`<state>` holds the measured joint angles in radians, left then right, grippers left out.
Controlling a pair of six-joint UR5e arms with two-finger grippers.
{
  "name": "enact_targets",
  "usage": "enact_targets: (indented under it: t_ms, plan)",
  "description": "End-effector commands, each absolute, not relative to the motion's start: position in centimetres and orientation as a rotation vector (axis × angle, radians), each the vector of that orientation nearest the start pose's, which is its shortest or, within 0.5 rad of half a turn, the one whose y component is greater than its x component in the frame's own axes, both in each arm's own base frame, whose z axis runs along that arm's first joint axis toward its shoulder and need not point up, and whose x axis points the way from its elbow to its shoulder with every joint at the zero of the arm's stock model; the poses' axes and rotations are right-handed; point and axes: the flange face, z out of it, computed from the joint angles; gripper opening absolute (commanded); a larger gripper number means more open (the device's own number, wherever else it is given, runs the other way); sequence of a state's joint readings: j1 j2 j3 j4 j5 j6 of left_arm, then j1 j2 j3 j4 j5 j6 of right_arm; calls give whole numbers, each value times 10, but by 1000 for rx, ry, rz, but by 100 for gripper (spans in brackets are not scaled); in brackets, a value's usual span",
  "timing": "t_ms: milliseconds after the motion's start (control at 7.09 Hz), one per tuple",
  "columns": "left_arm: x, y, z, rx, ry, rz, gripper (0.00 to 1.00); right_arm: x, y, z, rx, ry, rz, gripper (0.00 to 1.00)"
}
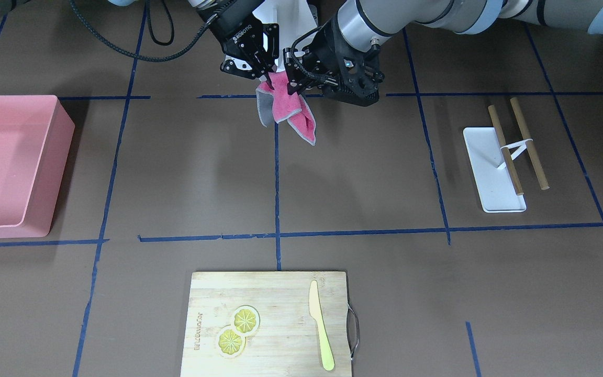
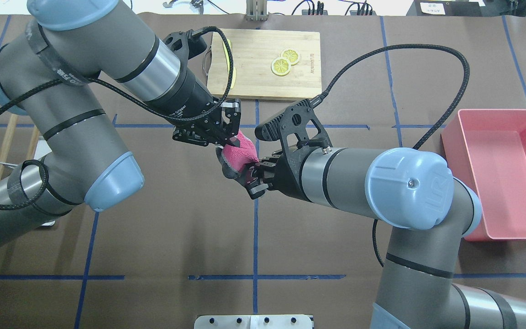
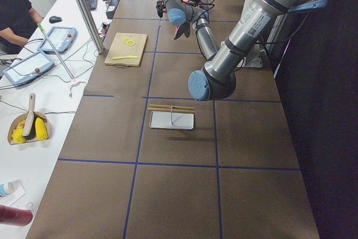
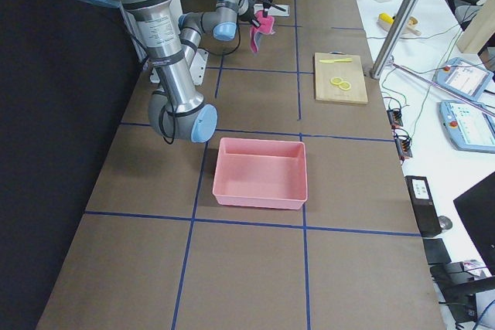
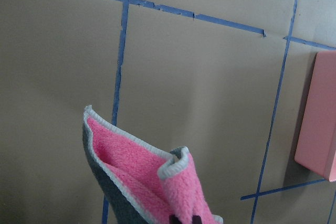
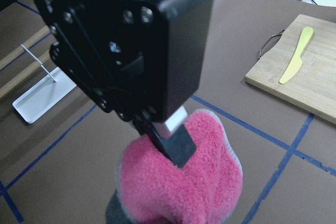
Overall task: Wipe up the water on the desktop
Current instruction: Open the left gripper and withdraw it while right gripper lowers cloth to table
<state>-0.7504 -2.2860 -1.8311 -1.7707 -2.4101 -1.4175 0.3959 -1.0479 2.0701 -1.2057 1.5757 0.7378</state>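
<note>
A pink cloth (image 1: pixel 287 107) with a grey back hangs in the air above the dark-brown desktop (image 1: pixel 359 183), near the robot's side. My left gripper (image 1: pixel 296 86) is shut on its upper edge. In the overhead view this gripper (image 2: pixel 227 140) sits at the cloth's (image 2: pixel 238 153) far-left side. My right gripper (image 1: pixel 268 81) pinches the cloth's other top corner and in the overhead view (image 2: pixel 250 179) sits at its near side. The right wrist view shows a left finger (image 6: pixel 173 140) pressed into the cloth (image 6: pixel 194 182). The cloth (image 5: pixel 142 182) also fills the lower left wrist view. No water shows on the desktop.
A pink bin (image 1: pixel 8 162) stands on my right side. A bamboo cutting board (image 1: pixel 280 293) with two lemon slices (image 1: pixel 238 330) and a yellow knife (image 1: pixel 321 324) lies at the far edge. A white tray (image 1: pixel 484 157) with a wooden-rod rack stands on my left.
</note>
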Motion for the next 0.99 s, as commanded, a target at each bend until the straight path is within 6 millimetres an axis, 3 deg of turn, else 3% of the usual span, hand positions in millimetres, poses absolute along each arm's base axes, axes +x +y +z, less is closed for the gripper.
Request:
enact_targets:
  t_ms: [0, 282, 423, 564, 846]
  plan:
    - [396, -451, 93, -167, 1310, -5, 100, -440, -327, 115, 802, -1147, -369, 0]
    - [388, -458, 94, -155, 1310, -20, 100, -433, -326, 115, 804, -1153, -369, 0]
    - [366, -476, 97, -132, 1308, -54, 100, -426, -326, 116, 799, -1147, -371, 0]
    - [355, -484, 117, -105, 1292, -27, 100, -422, -327, 118, 779, -1113, -371, 0]
    - [304, -514, 158, -89, 1273, 3, 100, -384, -321, 115, 699, -1032, -379, 0]
